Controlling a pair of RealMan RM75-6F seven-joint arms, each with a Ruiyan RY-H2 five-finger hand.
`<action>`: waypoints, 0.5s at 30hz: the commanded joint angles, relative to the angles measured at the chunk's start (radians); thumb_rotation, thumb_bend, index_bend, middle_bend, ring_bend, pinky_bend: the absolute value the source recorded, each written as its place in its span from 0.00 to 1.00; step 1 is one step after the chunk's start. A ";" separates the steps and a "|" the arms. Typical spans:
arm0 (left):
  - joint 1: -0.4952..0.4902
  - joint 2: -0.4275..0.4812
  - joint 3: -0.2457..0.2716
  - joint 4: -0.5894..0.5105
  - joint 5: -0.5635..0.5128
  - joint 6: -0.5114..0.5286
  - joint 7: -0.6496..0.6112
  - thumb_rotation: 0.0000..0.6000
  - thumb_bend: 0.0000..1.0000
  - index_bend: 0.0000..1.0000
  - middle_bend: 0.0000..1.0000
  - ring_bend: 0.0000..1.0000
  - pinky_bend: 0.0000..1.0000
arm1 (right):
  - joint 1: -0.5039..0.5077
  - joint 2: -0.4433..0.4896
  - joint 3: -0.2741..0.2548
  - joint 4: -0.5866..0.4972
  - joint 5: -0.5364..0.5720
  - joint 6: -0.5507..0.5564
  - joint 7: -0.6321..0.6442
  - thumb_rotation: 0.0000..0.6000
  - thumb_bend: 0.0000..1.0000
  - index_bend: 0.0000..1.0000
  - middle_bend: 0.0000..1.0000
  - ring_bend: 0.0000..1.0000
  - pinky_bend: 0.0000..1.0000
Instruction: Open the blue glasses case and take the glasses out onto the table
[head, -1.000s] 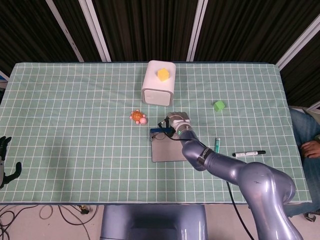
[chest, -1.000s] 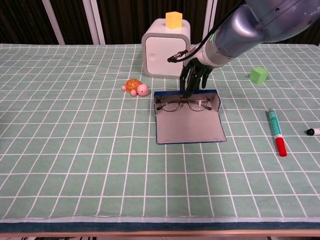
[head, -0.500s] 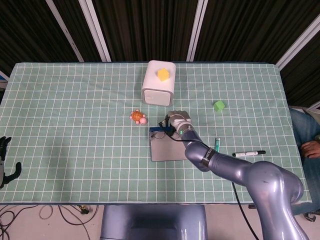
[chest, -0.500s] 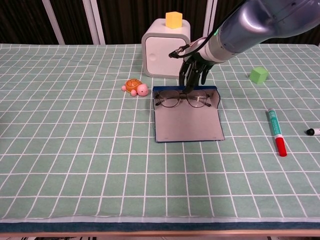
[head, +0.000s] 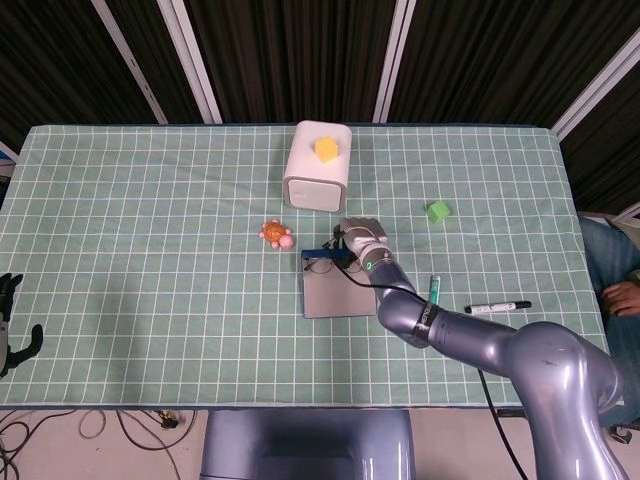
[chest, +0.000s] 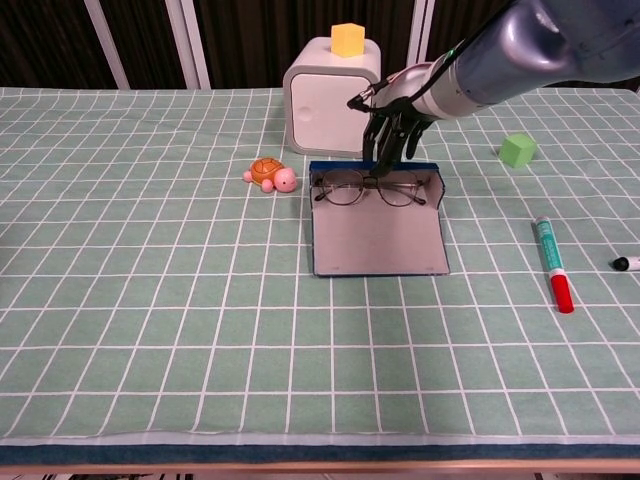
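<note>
The blue glasses case (chest: 380, 240) lies open in mid-table, its grey lining up and its blue back wall (chest: 340, 166) standing; the head view shows it too (head: 335, 295). The thin-rimmed glasses (chest: 345, 188) lie in the case's far end, also seen in the head view as glasses (head: 320, 265). My right hand (chest: 397, 125) reaches down from the right and grips the case's blue back wall; the head view shows the same hand (head: 358, 238). My left hand (head: 10, 322) rests at the table's near left edge, fingers apart, holding nothing.
A white box (chest: 330, 98) with a yellow cube (chest: 347, 39) on top stands just behind the case. An orange toy turtle (chest: 271, 175) sits to the case's left. A green cube (chest: 517, 150), a green-and-red marker (chest: 552, 264) and a black marker (head: 497, 306) lie to the right.
My right hand has risen and drawn back toward the white box, pulling the case along with the glasses in it. The left hand has stayed still.
</note>
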 joint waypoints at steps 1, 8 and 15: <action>0.000 0.000 0.000 0.000 0.000 0.000 0.001 1.00 0.46 0.03 0.00 0.00 0.00 | -0.019 0.006 0.007 -0.019 -0.046 0.021 0.033 1.00 0.47 0.54 0.44 0.33 0.21; 0.000 -0.001 0.001 -0.001 -0.001 0.001 0.004 1.00 0.46 0.03 0.00 0.00 0.00 | -0.044 0.016 0.013 -0.050 -0.135 0.050 0.081 1.00 0.47 0.54 0.43 0.33 0.21; -0.001 -0.001 0.000 0.000 -0.002 0.001 0.005 1.00 0.46 0.03 0.00 0.00 0.00 | -0.056 0.027 0.015 -0.068 -0.176 0.077 0.107 1.00 0.47 0.55 0.43 0.33 0.21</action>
